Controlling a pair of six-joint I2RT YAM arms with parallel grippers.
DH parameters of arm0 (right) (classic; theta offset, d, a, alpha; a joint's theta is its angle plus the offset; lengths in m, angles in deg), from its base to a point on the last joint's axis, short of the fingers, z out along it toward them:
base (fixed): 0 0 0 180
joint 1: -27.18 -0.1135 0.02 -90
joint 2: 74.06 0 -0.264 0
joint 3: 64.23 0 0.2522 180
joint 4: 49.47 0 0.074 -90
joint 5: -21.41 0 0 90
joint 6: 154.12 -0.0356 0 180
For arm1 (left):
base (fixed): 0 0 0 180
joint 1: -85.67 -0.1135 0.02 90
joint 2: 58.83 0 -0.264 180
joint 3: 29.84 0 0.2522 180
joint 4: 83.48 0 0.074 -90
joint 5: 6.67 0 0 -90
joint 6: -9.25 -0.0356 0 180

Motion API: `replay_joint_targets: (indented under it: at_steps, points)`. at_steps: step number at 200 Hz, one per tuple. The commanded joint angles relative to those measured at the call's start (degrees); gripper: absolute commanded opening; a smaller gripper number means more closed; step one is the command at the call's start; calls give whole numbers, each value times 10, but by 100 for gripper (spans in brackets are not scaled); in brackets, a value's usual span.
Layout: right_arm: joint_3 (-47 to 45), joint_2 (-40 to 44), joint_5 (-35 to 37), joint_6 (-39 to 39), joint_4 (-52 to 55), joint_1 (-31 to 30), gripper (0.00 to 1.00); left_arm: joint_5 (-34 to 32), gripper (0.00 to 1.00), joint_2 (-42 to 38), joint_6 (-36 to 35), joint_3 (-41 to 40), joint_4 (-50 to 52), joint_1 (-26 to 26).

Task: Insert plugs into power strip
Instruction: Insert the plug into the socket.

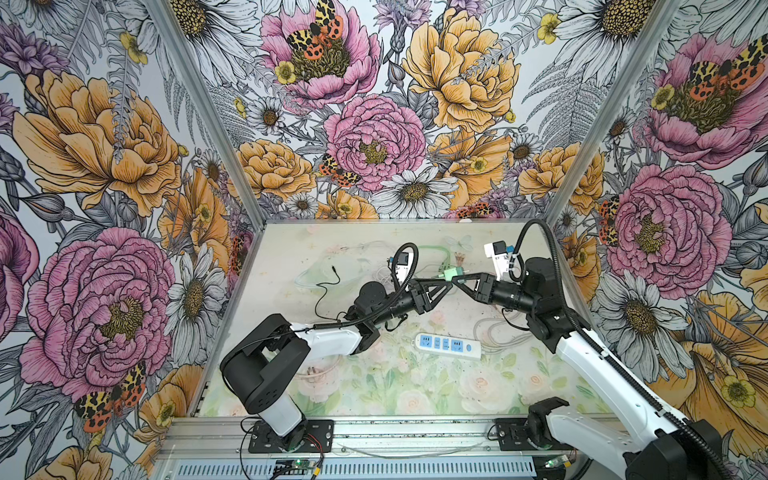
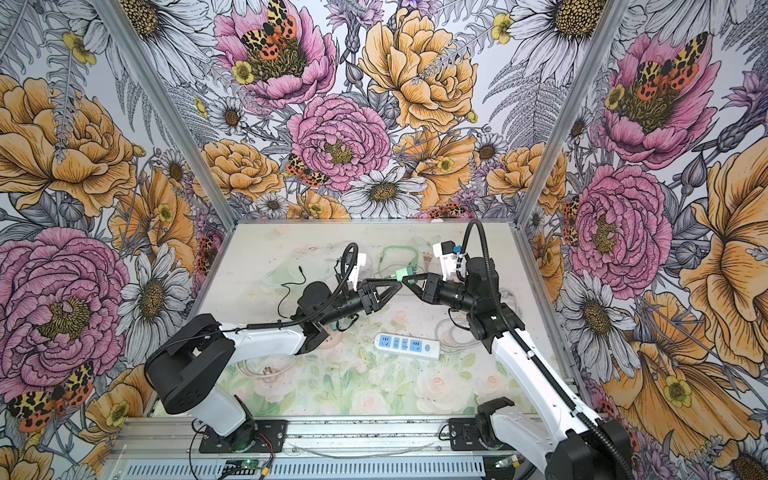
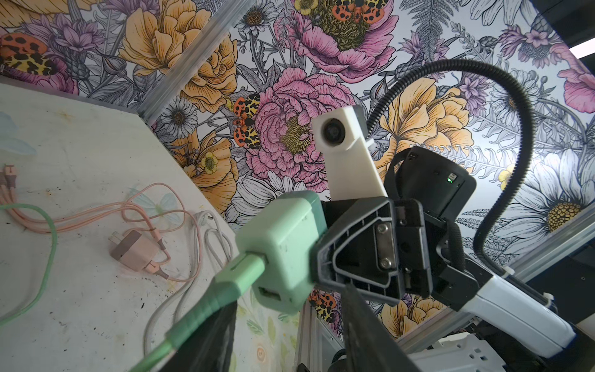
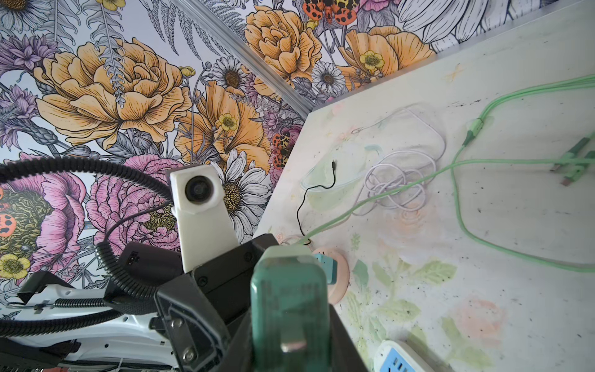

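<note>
A mint-green cube plug [image 1: 453, 274] [image 2: 403, 274] hangs above the back of the table between both arms. My right gripper [image 1: 456, 281] [image 4: 289, 312] is shut on the plug [image 4: 289, 306], with a metal prong facing that wrist camera. My left gripper [image 1: 449, 284] [image 3: 291, 294] is open. Its tips stand to either side of the plug [image 3: 283, 244], one apart from it, and the green cable runs over the other. The white power strip [image 1: 449, 346] [image 2: 409, 346] [image 4: 399, 357] with blue sockets lies flat near the table's middle. A pink-brown plug [image 3: 132, 254] lies on the table.
The green cable [image 4: 457, 206] loops across the back of the table beside a white coiled cable [image 4: 396, 180] and a thin black wire [image 1: 324, 291]. A small teal plug [image 4: 326, 267] sits by a round pink thing [image 4: 339, 283]. A pale cord [image 1: 494, 332] lies behind the strip's right end.
</note>
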Motion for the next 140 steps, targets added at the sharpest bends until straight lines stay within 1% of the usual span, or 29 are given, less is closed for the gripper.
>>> replay_joint_targets:
  at_steps: [1,36,66,80,108,140]
  points:
    - [28,16,-3,9,3,-5,0,-7,54,8,8,14,-33,-1]
    - [20,25,4,8,3,-11,0,-7,54,22,37,20,-74,-3]
    - [15,29,7,8,2,-21,0,-12,53,66,101,23,-177,-9]
    - [13,32,10,9,3,-25,0,-21,52,85,119,24,-205,-12]
    - [11,41,10,14,2,-26,0,-42,51,93,112,18,-210,-8]
    - [9,38,10,14,3,-26,0,-46,51,84,109,14,-217,-8]
